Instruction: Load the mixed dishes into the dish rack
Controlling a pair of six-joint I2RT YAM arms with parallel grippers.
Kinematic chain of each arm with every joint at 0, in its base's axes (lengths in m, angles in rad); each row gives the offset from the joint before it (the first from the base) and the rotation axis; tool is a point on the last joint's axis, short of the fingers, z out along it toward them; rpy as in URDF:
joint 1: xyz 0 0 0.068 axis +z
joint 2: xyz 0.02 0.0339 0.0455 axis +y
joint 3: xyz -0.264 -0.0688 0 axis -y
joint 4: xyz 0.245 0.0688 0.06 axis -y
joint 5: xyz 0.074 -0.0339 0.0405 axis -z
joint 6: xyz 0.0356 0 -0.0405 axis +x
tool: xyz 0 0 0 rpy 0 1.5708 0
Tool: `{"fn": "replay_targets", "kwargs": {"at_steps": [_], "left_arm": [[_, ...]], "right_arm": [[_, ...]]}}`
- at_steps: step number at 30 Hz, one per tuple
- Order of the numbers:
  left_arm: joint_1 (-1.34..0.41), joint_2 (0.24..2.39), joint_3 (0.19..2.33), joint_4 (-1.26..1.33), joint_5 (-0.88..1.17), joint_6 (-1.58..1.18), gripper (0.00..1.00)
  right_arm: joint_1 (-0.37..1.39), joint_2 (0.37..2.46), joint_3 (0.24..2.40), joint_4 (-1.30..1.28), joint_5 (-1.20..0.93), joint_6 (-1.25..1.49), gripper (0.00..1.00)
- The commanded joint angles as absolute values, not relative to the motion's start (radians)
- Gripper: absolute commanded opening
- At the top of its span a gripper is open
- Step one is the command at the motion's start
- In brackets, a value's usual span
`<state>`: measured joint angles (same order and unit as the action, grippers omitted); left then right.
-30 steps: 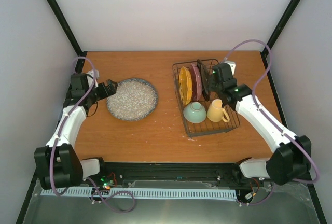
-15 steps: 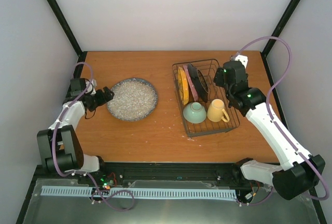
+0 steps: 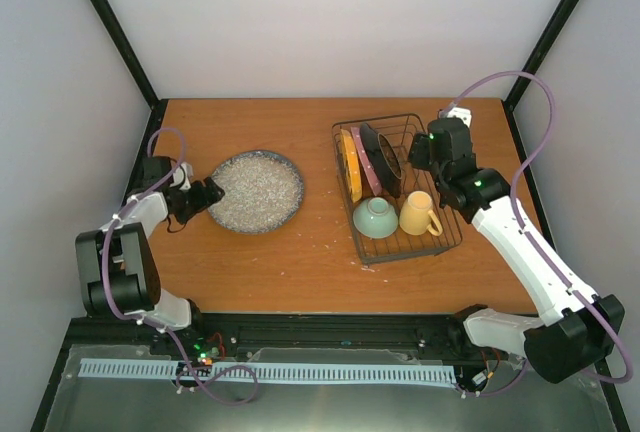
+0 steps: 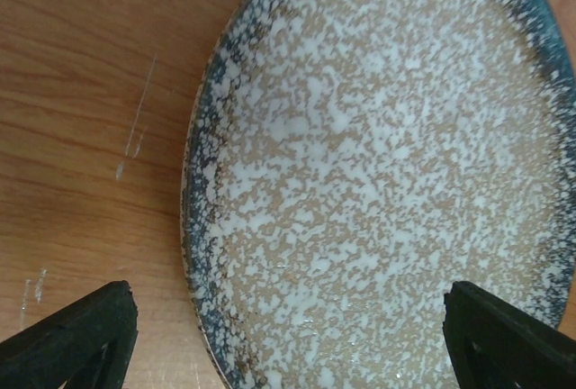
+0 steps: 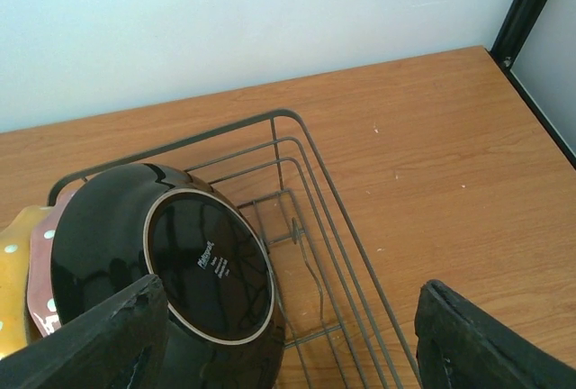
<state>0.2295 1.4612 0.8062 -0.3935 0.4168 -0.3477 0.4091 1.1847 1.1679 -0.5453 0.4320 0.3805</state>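
The large grey speckled plate lies flat on the table at the left. My left gripper is open at its left rim. In the left wrist view the fingers stand wide apart over the plate, and the gripper holds nothing. The black wire dish rack holds the orange dotted plate and the dark plate on edge, the pale green bowl and the yellow mug. My right gripper is open and empty just right of the dark plate.
A pink-red dish stands between the orange and dark plates. The rack's wire rim runs under my right gripper. Black frame posts and pale walls close in the table. The orange plate's edge shows at the left of the right wrist view.
My right gripper has opened a little wider by the dark plate and moved up; the plate stays leaning in the rack. My left gripper has dropped lower at the speckled plate's left rim.
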Motion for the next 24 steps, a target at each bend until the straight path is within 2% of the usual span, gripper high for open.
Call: {"fn": "replay_targets", "kwargs": {"at_steps": [1,3,5,9,14,18,24], "left_arm": [[0.238,1.496,0.807,-0.393,0.433,-0.329,0.93],[0.238,1.495,0.805,-0.387,0.426,-0.333,0.93],[0.238,1.486,0.803,-0.383,0.422,-0.338,0.93],[0.238,1.471,0.804,-0.379,0.423,-0.341,0.93],[0.238,1.470,0.796,-0.366,0.439,-0.344,0.93],[0.238,1.469,0.794,-0.361,0.445,-0.345,0.93],[0.238,1.473,0.793,-0.350,0.464,-0.347,0.93]], "right_arm": [[0.402,1.192,1.163,-0.549,0.412,0.359,0.73],[0.403,1.197,1.164,-0.545,0.371,0.352,0.72],[0.403,1.206,1.168,-0.540,0.279,0.333,0.67],[0.430,1.230,1.181,-0.526,0.123,0.306,0.43],[0.484,1.285,1.206,-0.536,0.083,0.288,0.34],[0.493,1.316,1.221,-0.516,0.006,0.291,0.05],[0.499,1.394,1.278,-0.517,-0.143,0.277,0.03]]}}
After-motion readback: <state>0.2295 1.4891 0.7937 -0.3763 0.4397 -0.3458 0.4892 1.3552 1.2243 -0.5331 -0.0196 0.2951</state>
